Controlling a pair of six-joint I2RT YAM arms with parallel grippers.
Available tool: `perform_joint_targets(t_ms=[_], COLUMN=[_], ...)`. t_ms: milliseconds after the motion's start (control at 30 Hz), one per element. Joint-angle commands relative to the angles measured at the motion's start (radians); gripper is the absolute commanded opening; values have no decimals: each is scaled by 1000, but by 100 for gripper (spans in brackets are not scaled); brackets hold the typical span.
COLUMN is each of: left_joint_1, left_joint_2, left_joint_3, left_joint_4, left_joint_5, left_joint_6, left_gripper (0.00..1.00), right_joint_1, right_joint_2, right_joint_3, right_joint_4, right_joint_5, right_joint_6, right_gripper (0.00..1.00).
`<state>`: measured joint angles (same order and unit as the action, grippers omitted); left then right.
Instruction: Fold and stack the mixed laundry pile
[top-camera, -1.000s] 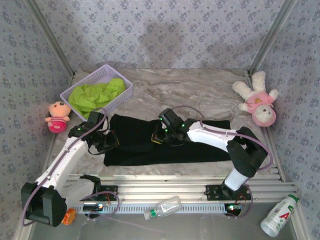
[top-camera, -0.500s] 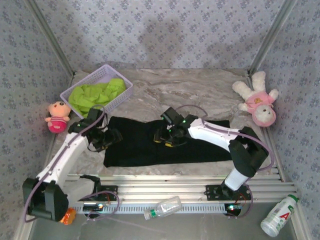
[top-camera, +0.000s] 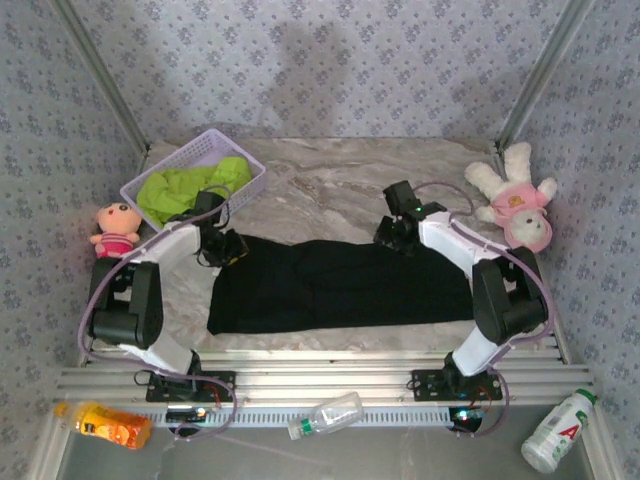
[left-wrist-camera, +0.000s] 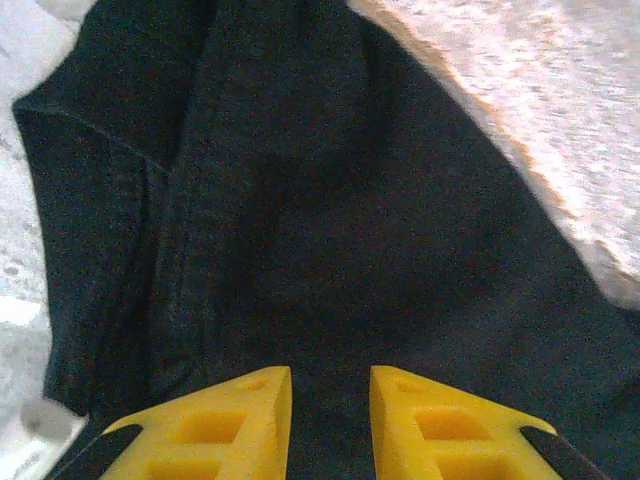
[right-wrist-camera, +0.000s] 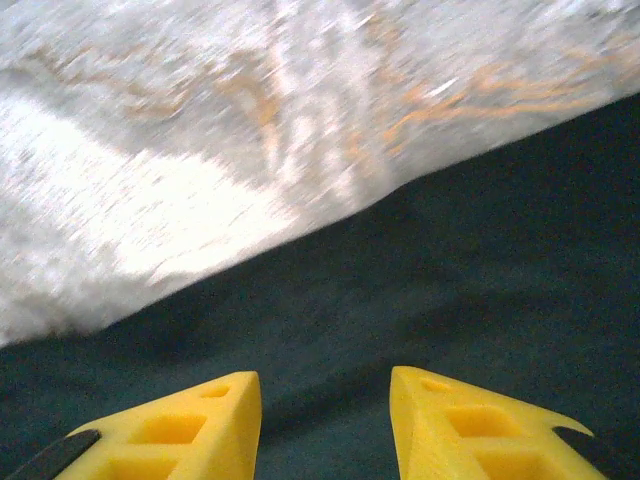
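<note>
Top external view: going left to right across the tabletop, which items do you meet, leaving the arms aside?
pink doll → lavender basket holding the lime-green T-shirt → black T-shirt → pink-and-white plush

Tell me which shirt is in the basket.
The lime-green T-shirt, bunched up inside the lavender basket. The black T-shirt lies spread flat on the table instead.

Top camera: high, near side, facing down over whole table (top-camera: 340, 175). Wrist cameras: close above shirt (top-camera: 340, 285), shared with top.
</note>
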<state>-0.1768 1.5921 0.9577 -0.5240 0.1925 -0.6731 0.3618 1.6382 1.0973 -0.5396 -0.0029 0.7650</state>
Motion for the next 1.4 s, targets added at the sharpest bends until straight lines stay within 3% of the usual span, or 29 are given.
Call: perform_joint_targets(t_ms=[0, 500, 667, 900, 1000, 1100, 1233, 1367], left_joint_1=[0, 13, 7, -92, -164, -214, -269, -305], left_joint_2=[41, 171, 193, 100, 51, 7, -23, -1], left_joint_3=[6, 86, 182, 302, 293, 211, 82, 7], left_joint_4=[-4, -140, -226, -329, -352, -309, -198, -91], left_joint_5=[-75, -269, -269, -144, -140, -85, -20, 9], left_joint_6=[23, 25, 53, 66, 29, -42, -120, -145], left_gripper=[29, 29, 34, 59, 59, 45, 0, 0], right_joint_1=[-64, -382, -465, -418, -348, -277, -185, -117], right_joint_2=[48, 174, 185, 75, 24, 11, 27, 80], right_joint_3=[-21, -28, -15, 39, 25, 12, 3, 17], right_joint_4=[-3, -45, -55, -124, -117, -109, -92, -82], right_joint_5=[44, -70, -146, -244, -239, -222, -191, -162], right_joint_6=[-59, -199, -245, -303, -297, -278, -248, -244], right_gripper=[40, 38, 36, 40, 41, 41, 39, 26])
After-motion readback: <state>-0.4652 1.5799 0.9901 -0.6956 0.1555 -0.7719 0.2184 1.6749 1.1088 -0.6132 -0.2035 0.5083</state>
